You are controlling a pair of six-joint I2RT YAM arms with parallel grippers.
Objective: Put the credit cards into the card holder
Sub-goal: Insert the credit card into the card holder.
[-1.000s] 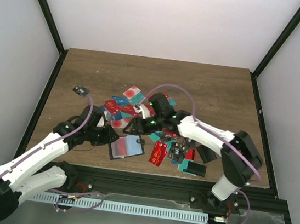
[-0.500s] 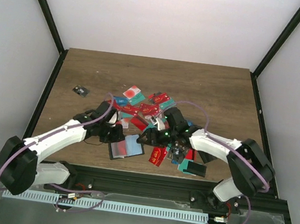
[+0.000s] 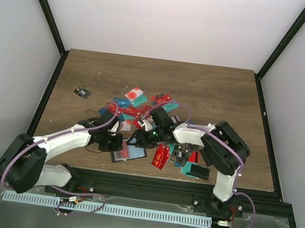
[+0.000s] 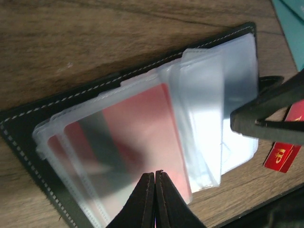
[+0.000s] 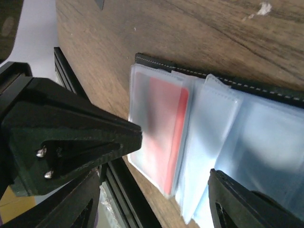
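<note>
Left gripper (image 4: pixel 154 175) closed over card holder (image 4: pixel 85 93), arm stretched low; right gripper (image 5: pixel 175 156) spread, elbow bent inward

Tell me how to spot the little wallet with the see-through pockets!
Look at the wooden table, then the messy pile of credit cards in its middle. At the pile's front left corner lies the card holder. It is the only thing spread open like a book: black, with stitched edges and clear plastic pockets, one holding a red card.
</note>
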